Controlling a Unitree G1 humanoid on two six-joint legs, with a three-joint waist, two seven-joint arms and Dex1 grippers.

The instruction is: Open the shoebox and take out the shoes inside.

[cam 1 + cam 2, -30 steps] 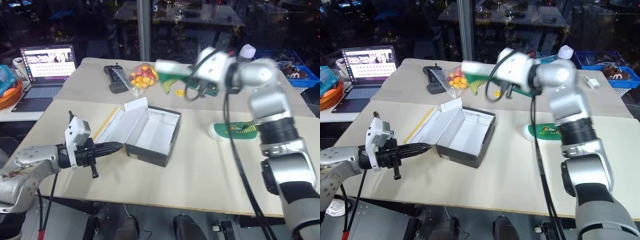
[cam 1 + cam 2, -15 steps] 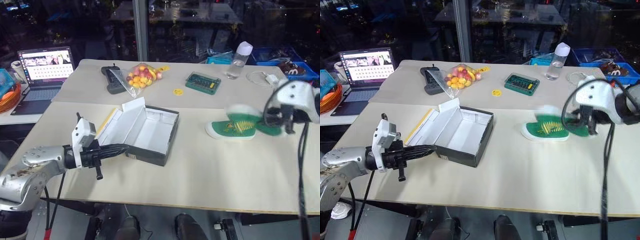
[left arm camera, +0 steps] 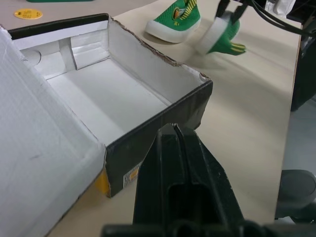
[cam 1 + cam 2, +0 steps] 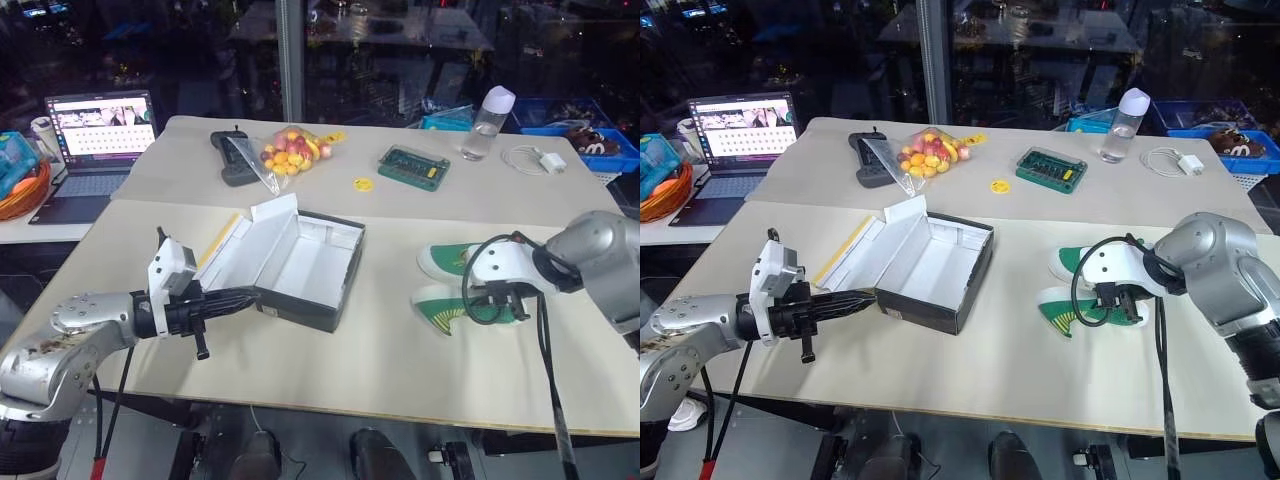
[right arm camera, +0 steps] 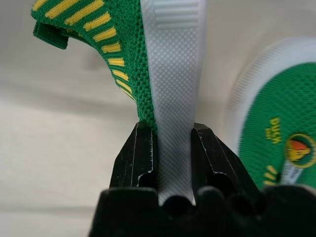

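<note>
Shoebox (image 4: 300, 265) sits open mid-table (image 4: 380, 370), lid folded back toward robot's left, white inside showing, nothing in it. Left gripper (image 4: 243, 296) lies low and roughly level at the box's near left corner, tips just at the dark side wall; jaws fully closed, fingers (image 3: 175, 163) pressed together w/ nothing between them. Can't tell if tips actually touch the cardboard.

Both shoes are out of the box, on robot's right side of table. One green shoe (image 4: 450, 259) lies flat, sole down, by itself. The other shoe (image 4: 445, 308) sits just nearer the front edge, close beside the first, and is in the right gripper (image 5: 173, 158): jaws part-open, clamped on the shoe's white sole edge, pads on both faces of it, green upper w/ yellow stripes beyond the tips. Held shoe is tilted, toe end at or near the tabletop; contact w/ table not clear.
</note>
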